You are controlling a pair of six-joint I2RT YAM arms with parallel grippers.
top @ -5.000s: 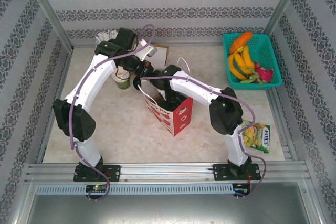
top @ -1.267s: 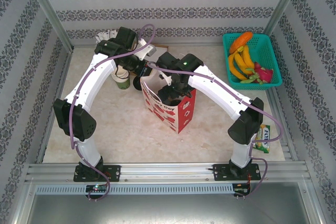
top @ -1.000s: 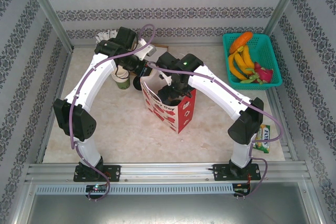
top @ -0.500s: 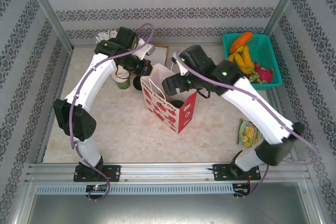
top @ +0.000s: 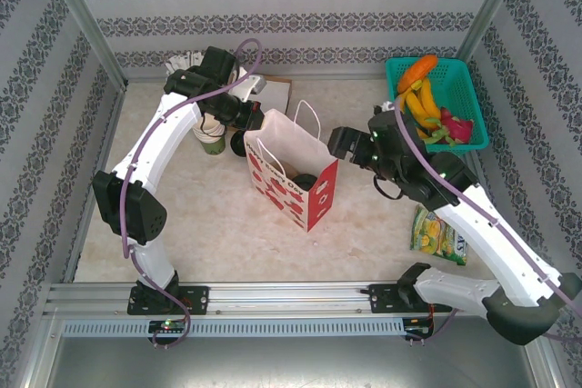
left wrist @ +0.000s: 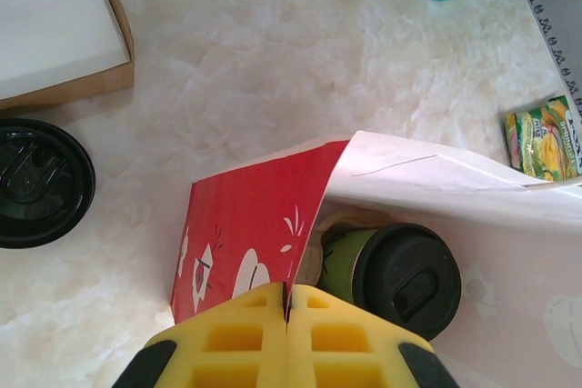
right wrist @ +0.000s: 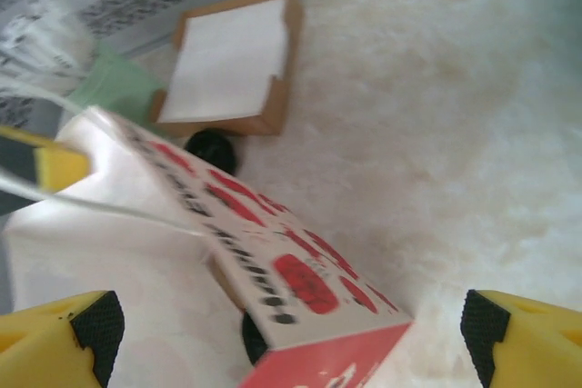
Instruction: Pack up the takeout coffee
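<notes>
The takeout coffee [left wrist: 405,279] sits inside the red-and-white paper bag [top: 289,179], black lid up, its pale-green side [left wrist: 338,256] showing. In the top view its lid [top: 306,181] peeks through the bag's mouth. My left gripper [left wrist: 286,304] is shut on the bag's red upper edge, holding the mouth apart; from above it is at the bag's back left corner [top: 247,124]. My right gripper [top: 342,144] hovers open just right of the bag with nothing between its fingers. In its wrist view [right wrist: 291,338] it looks down on the bag's printed side [right wrist: 300,270].
A loose black lid [left wrist: 41,182] and a cardboard tray [left wrist: 55,38] lie behind the bag. Paper cups [top: 211,138] stand under the left arm. A teal fruit basket [top: 459,147] is at the back right, a candy packet [top: 436,233] at the right.
My right gripper has lifted out of the bag and swung away to the right, leaving the coffee inside. The left gripper has kept its hold on the bag's edge.
</notes>
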